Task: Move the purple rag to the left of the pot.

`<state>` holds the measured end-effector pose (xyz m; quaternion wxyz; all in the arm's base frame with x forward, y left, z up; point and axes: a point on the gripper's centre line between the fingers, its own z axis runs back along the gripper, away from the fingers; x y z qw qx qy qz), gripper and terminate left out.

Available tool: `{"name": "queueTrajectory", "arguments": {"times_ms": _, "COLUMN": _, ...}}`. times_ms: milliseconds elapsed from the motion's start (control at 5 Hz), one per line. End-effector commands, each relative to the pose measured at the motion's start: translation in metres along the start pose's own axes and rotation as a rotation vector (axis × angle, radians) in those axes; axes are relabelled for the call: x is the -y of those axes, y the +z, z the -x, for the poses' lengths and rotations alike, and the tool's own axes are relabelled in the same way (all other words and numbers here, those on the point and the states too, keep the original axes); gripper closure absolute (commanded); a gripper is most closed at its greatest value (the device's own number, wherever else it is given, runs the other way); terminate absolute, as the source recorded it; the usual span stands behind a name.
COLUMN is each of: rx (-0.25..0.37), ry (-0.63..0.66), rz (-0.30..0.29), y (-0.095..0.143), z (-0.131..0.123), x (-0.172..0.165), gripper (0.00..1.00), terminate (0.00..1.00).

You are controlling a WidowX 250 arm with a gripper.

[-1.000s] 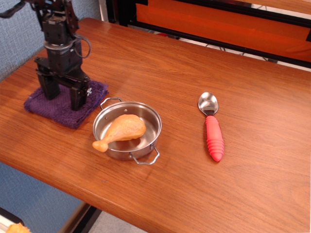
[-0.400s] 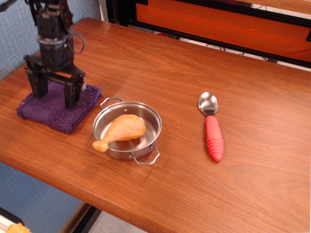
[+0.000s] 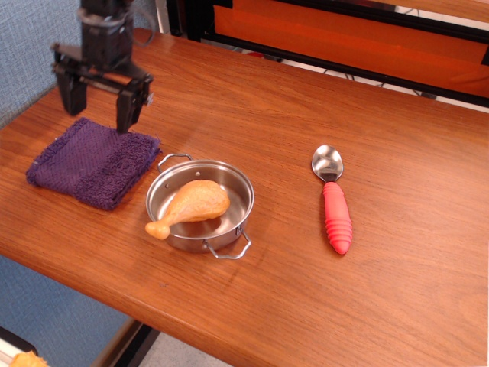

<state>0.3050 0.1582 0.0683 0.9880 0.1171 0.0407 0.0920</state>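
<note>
The purple rag (image 3: pixel 93 162) lies flat on the wooden table, just left of the pot, its right edge close to the pot's far handle. The pot (image 3: pixel 200 205) is a shallow steel pan with two wire loop handles and holds an orange toy chicken drumstick (image 3: pixel 191 206). My gripper (image 3: pixel 100 107) hangs above the rag's far edge, raised off the cloth. Its two black fingers are spread apart and hold nothing.
A spoon with a red handle (image 3: pixel 333 202) lies to the right of the pot. The table's front edge (image 3: pixel 114 302) runs close below the rag and pot. A blue wall stands at the left and an orange-and-black frame at the back.
The gripper slid the rag a little to the left, let go of it, and rose up and back off the cloth. The rag now lies uncovered.
</note>
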Motion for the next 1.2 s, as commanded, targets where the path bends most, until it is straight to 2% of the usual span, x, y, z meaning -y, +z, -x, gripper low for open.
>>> {"name": "queueTrajectory", "arguments": {"times_ms": 0, "rx": 0.126, "ry": 0.019, "rz": 0.012, "y": 0.069, "z": -0.001, "x": 0.036, "gripper": 0.0, "terminate": 0.0}}
{"name": "queueTrajectory", "arguments": {"times_ms": 200, "rx": 0.146, "ry": 0.033, "rz": 0.064, "y": 0.079, "z": -0.007, "x": 0.069, "gripper": 0.0, "terminate": 0.0}}
{"name": "queueTrajectory", "arguments": {"times_ms": 400, "rx": 0.227, "ry": -0.038, "rz": 0.091, "y": 0.094, "z": -0.01, "x": 0.103, "gripper": 0.0, "terminate": 0.0}}
{"name": "queueTrajectory", "arguments": {"times_ms": 600, "rx": 0.257, "ry": -0.093, "rz": 0.098, "y": 0.098, "z": -0.01, "x": 0.134, "gripper": 0.0, "terminate": 0.0}}
{"name": "queueTrajectory", "arguments": {"times_ms": 800, "rx": 0.242, "ry": -0.148, "rz": 0.128, "y": 0.098, "z": -0.009, "x": 0.145, "gripper": 0.0, "terminate": 0.0}}
{"name": "queueTrajectory", "arguments": {"times_ms": 1000, "rx": 0.242, "ry": -0.148, "rz": 0.128, "y": 0.098, "z": -0.009, "x": 0.145, "gripper": 0.0, "terminate": 1.0}}
